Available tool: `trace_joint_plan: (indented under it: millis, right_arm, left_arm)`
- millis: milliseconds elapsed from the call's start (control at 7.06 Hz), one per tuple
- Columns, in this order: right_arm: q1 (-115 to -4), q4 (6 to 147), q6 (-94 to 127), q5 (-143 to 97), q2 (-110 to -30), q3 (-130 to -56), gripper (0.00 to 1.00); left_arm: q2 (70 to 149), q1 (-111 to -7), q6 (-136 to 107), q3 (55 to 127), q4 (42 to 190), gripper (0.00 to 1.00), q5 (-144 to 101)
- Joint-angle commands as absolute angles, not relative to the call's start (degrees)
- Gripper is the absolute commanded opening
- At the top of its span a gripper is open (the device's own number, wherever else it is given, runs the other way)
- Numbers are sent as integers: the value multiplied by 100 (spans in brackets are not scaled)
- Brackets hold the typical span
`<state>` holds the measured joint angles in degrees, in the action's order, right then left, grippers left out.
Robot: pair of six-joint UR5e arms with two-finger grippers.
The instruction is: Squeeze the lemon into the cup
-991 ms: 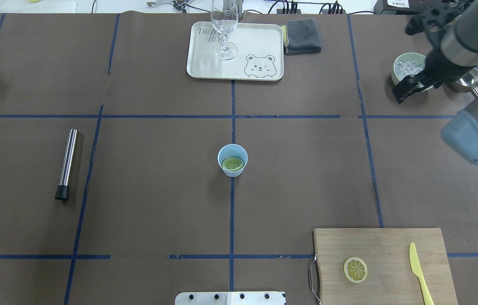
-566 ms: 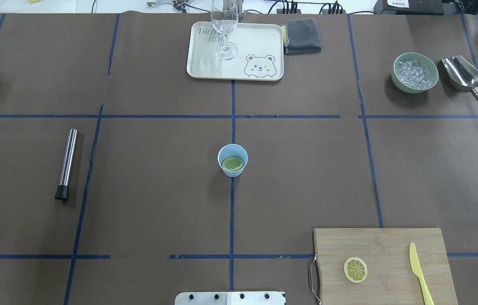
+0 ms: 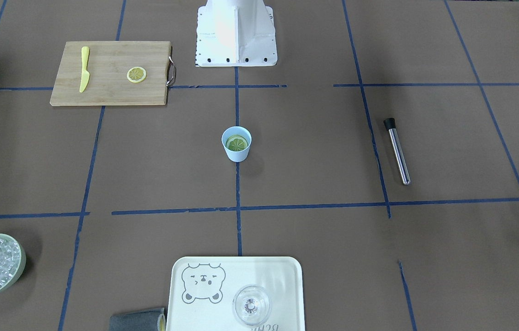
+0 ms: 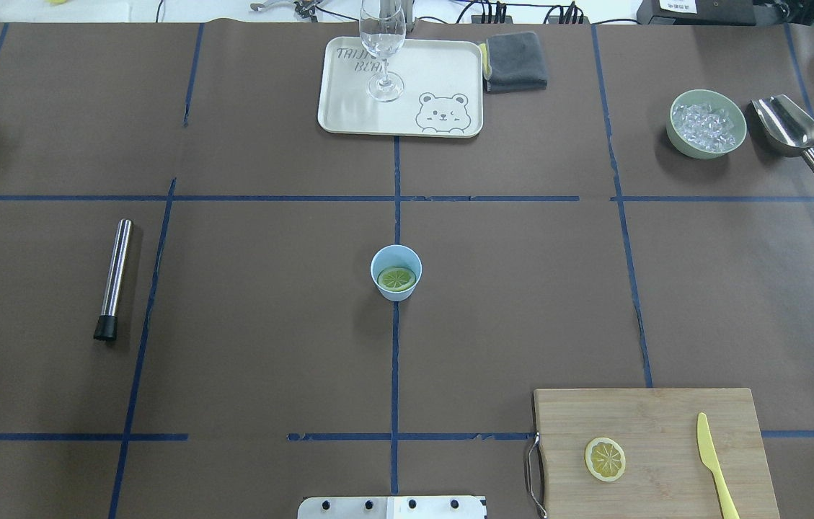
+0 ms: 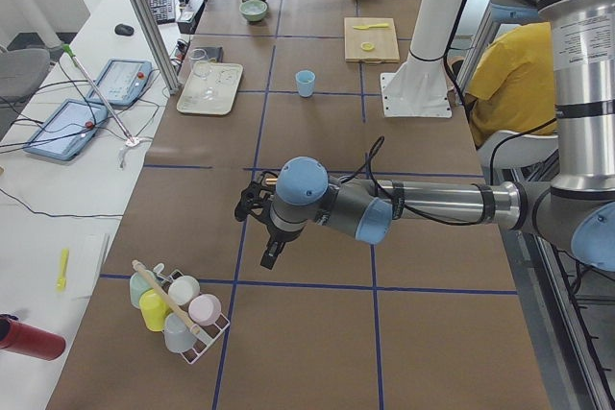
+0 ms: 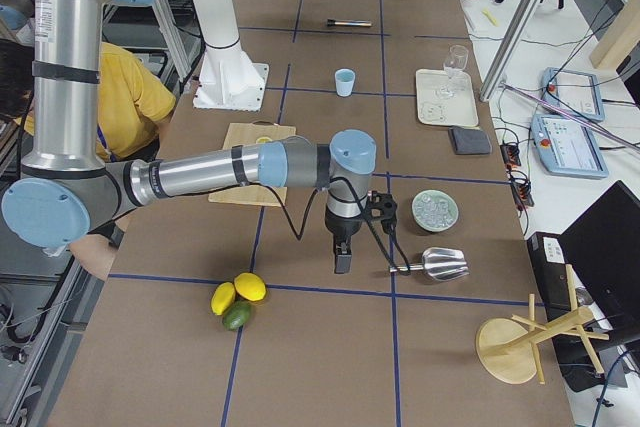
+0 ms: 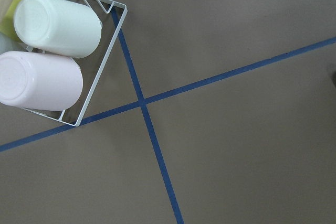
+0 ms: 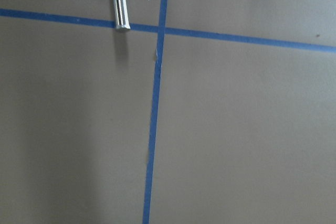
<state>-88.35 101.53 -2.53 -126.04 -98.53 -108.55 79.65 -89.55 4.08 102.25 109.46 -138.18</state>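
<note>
Lime (image 4: 396, 278) inside cup (image 4: 396, 256); board (image 4: 652, 418), tray (image 4: 435, 65) well apart.

I log from my station: table cover (image 4: 270, 324), matt brown paper. Cup (image 4: 396, 291), smooth matt plastic. Board (image 4: 652, 418), pale grained wood. Rod (image 4: 117, 267), brushed metal. Scoop (image 4: 785, 126), polished metal. Glass (image 4: 382, 43), clear, glossy. Cloth (image 4: 516, 61), grey, soft. 1 tray (image 4: 435, 72), matt cream.

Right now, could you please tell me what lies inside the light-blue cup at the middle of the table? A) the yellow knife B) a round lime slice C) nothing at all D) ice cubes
B: the overhead view looks into the cup and shows a lime slice lying inside it, segmented face up.
</note>
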Motion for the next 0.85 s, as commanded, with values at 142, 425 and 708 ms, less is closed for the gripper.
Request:
trace_joint_plan:
  millis: [142,425,708]
  right_arm:
    - [-9290,10151,-702,-12902,-10309,-10837,100]
    - [-9343,10108,-984,-12911,-10502,-10881,100]
    - [-9352,9625,-993,-13077,-10670,-10811,100]
  left_arm:
    - [8314,-8212,-460,10230,10942,100,-13755]
    - [8673,-7745,-1226,10257,10951,100,-13798]
    - [9007,-7122,-2114,10266,10960,100,-13764]
